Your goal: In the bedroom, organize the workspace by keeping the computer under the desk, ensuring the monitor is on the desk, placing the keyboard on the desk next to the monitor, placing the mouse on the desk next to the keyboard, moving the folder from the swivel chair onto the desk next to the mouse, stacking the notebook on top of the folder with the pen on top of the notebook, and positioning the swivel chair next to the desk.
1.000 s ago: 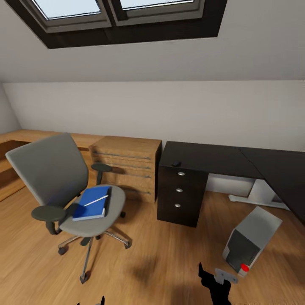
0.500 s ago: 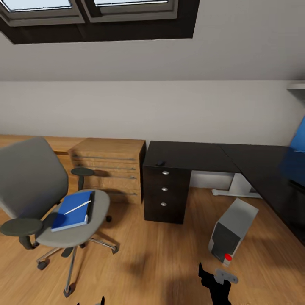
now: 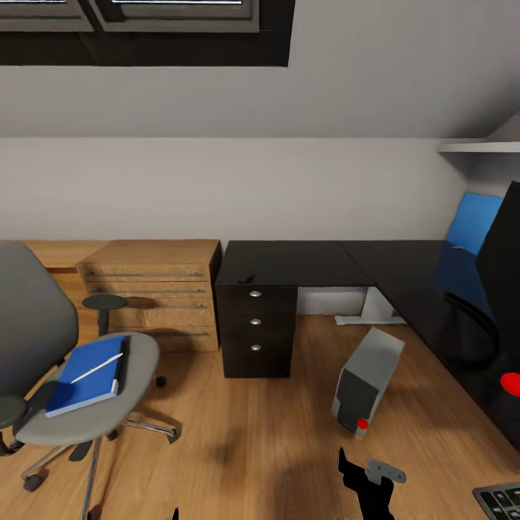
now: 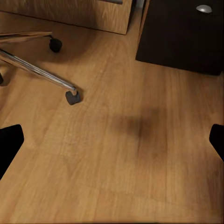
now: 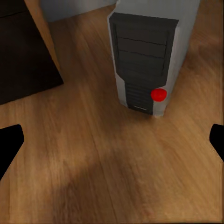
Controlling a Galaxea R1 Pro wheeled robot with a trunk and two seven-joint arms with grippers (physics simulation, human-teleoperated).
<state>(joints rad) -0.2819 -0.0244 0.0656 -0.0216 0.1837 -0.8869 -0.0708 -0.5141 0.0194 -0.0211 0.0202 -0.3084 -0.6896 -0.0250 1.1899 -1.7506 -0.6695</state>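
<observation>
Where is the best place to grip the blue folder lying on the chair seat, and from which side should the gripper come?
Probably the folder's front edge, which overhangs the swivel chair seat. Come in level from the open front; backrest and armrests block the other sides. Stay low, so the pen on top stays put.

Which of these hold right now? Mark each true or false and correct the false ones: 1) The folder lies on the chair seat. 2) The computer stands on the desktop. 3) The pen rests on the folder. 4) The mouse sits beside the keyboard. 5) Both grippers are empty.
1) The folder lies on the swivel chair seat. True.
2) The computer stands on the desktop. False: it stands on the wooden floor, in front of the desk.
3) The pen rests on the folder. True.
4) The mouse sits beside the keyboard. False: they are far apart.
5) Both grippers are empty. True: left gripper and right gripper hang open over bare floor.
</observation>
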